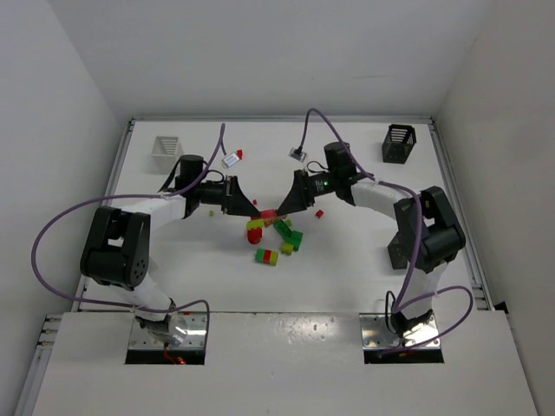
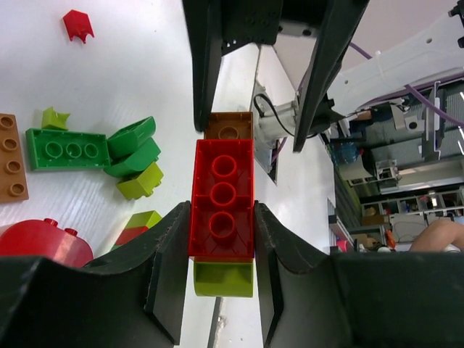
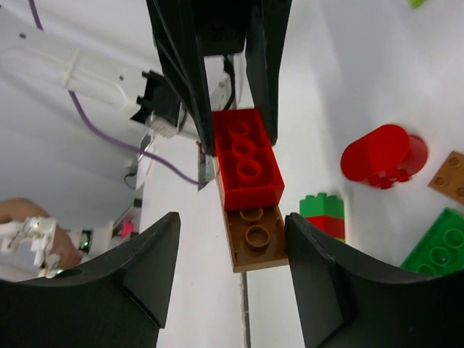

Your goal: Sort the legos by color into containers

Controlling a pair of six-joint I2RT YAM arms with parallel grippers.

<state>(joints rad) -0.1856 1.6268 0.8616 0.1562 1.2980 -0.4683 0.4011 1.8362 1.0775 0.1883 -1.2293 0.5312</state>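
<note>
My left gripper [image 2: 221,239] is shut on a clump of legos held above the table: a red brick [image 2: 222,197] with a yellow-green piece [image 2: 223,279] under its near end and a brown brick [image 2: 230,125] at its far end. My right gripper [image 3: 232,254] faces it, open, jaws on either side of the brown brick [image 3: 256,238]; one finger is near its edge, the other well apart. In the top view both grippers [image 1: 251,208] [image 1: 282,206] meet mid-table. Loose legos [image 1: 277,238] lie just below them. A white container [image 1: 167,147] stands back left, a black container [image 1: 399,143] back right.
On the table near the grippers lie a green plate [image 2: 64,148], a rounded red piece [image 3: 384,154], a green-on-red stack [image 3: 324,215] and a tiny red piece [image 1: 319,213]. Two small camera boards sit on the arms. Purple cables loop off both arms.
</note>
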